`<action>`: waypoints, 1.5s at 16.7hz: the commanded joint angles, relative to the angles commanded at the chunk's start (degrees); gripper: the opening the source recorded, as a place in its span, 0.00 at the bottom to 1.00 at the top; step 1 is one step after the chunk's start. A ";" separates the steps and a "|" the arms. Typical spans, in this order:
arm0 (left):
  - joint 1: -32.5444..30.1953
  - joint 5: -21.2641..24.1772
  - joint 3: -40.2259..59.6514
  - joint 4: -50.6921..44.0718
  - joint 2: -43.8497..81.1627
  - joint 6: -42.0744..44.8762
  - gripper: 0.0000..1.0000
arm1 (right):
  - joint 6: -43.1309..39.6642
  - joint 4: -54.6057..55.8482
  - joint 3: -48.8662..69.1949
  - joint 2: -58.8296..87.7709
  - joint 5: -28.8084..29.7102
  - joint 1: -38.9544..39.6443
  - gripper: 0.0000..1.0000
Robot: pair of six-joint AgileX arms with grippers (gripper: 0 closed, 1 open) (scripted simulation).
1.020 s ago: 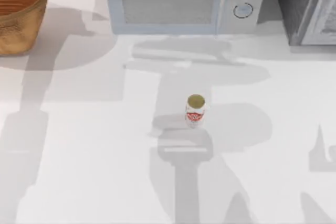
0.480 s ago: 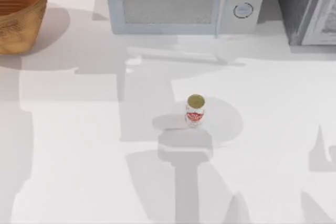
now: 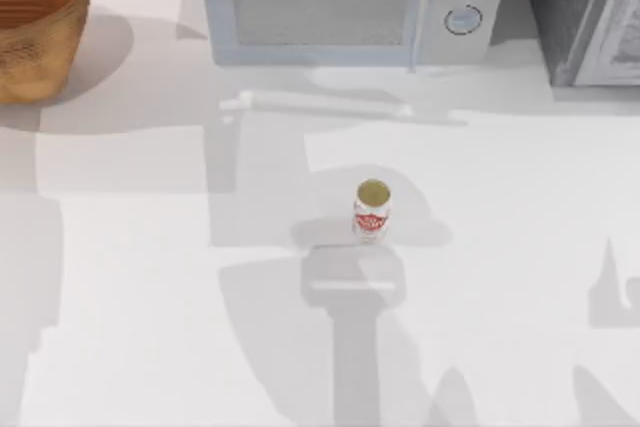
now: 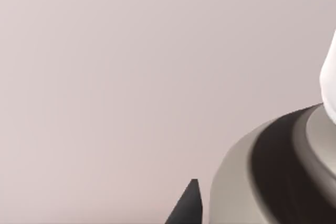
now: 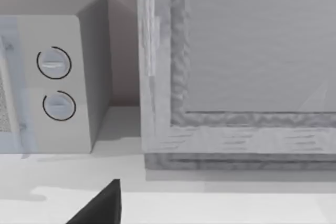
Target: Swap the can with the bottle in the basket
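Left end effector: a dark fingertip [image 4: 188, 205] shows in the left wrist view against a plain pinkish wall, beside a rounded grey and dark body [image 4: 262, 174]; whether the fingers are released or clenched cannot be told. Right end effector: one dark fingertip [image 5: 102, 205] shows in the right wrist view above the white bench [image 5: 220, 203], facing a microwave [image 5: 52, 77] with two round knobs and a grey textured cabinet [image 5: 241, 66]; its state likewise cannot be told.

The can [image 3: 371, 210] stands upright near the middle of the bench [image 3: 150, 327], long axis vertical, dull gold top facing up, red label facing the near edge. The basket [image 3: 38, 17] sits at the far left corner, well apart from the can; the part of its ribbed interior that is visible holds nothing. The microwave [image 3: 345, 2] stands along the far edge, the cabinet [image 3: 585, 12] at far right.
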 joint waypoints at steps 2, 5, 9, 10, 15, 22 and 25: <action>-0.44 -0.37 1.26 2.28 3.76 -0.12 0.00 | 0.00 0.00 0.00 0.00 0.00 0.00 1.00; -0.88 -0.80 2.43 4.59 7.03 -0.24 0.00 | 0.00 0.00 0.00 0.00 0.00 0.00 1.00; -0.89 -0.80 2.45 4.63 7.08 -0.24 0.08 | 0.00 0.00 0.00 0.00 0.00 0.00 1.00; -0.89 -0.80 2.45 4.63 7.08 -0.24 0.15 | 0.00 0.00 0.00 0.00 0.00 0.00 1.00; -0.89 -0.80 2.45 4.63 7.08 -0.24 0.53 | 0.00 0.00 0.00 0.00 0.00 0.00 1.00; -0.89 -0.80 2.45 4.63 7.08 -0.24 1.00 | 0.00 0.00 0.00 0.00 0.00 0.00 1.00; -0.89 -0.80 2.45 4.63 7.08 -0.24 1.00 | 0.00 0.00 0.00 0.00 0.00 0.00 1.00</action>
